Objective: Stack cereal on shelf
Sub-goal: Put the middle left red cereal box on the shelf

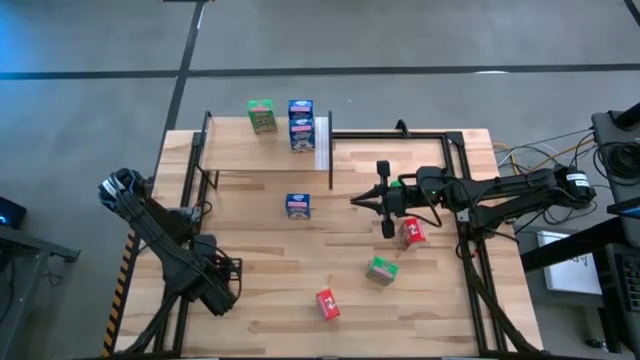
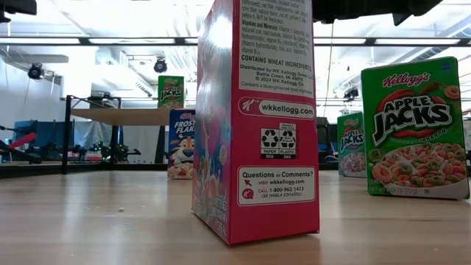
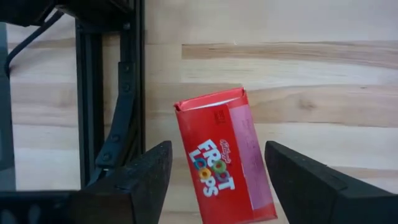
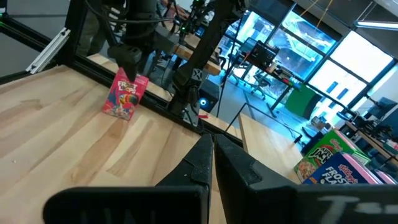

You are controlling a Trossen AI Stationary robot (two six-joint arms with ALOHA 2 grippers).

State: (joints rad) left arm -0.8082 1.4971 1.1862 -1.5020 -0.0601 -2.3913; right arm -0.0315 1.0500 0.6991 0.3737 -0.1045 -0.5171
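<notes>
Reach from the left gripper to the nearest red cereal box is what the coming move is judged to turn on. The box is seen straight ahead of that gripper's parted fingers, framed in the gap between them but not yet touched. Its long axis is turned slightly off the gripper's forward line. It appears to stand upright, as suggested by the right wrist view, though this cannot be settled from the left wrist picture alone. This red box is placed beneath the left gripper, close to the left rail, and the left gripper is the nearer of the two to it. A green box and a second red box are found off the shelf's white end. The right gripper, its fingers pressed together and empty, is held beside them. A blue box is set just in front of the shelf. On the shelf itself, a green box and two blue boxes are already placed.
</notes>
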